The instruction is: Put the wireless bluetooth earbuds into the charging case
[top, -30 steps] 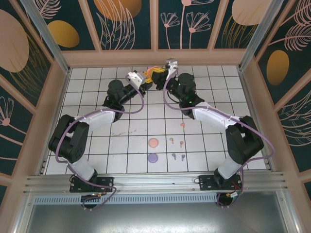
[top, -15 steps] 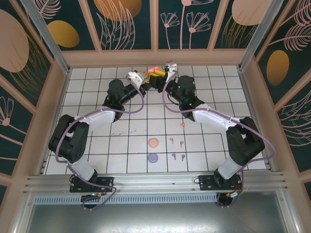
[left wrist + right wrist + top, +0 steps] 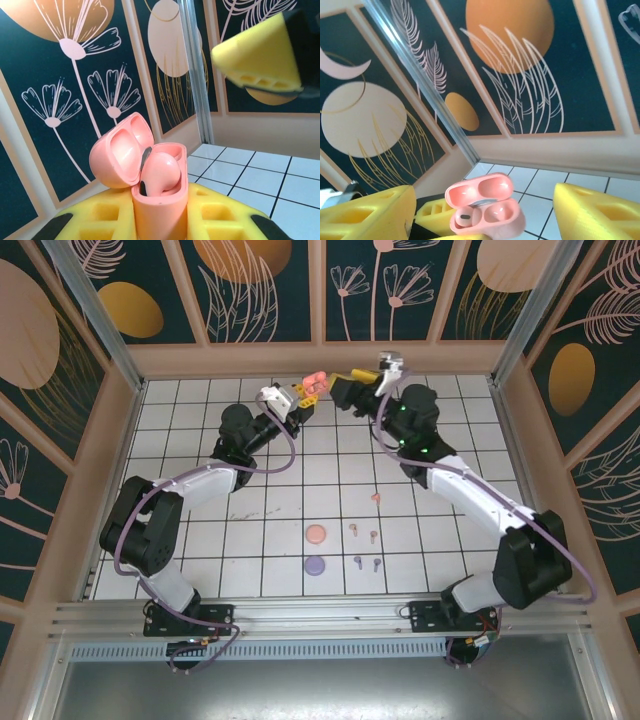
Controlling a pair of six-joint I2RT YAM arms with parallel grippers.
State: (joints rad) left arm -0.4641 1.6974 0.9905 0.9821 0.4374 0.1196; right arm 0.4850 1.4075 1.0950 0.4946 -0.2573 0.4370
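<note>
With the left gripper (image 3: 300,397) clamped on the open coral charging case (image 3: 160,212), one coral earbud (image 3: 161,172) seated inside, and the right gripper (image 3: 345,390) spread wide and empty just beside it, we judge that tilting the raised case could spill that bud before it is shut.

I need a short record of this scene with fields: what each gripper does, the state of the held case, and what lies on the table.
left gripper: shut on the coral case, held up
case lid: open
inside case: one seated earbud, the other slot empty
right gripper: open, apart from the case
on table: loose coral earbud, tan earbuds, purple earbuds, peach case, purple case
</note>
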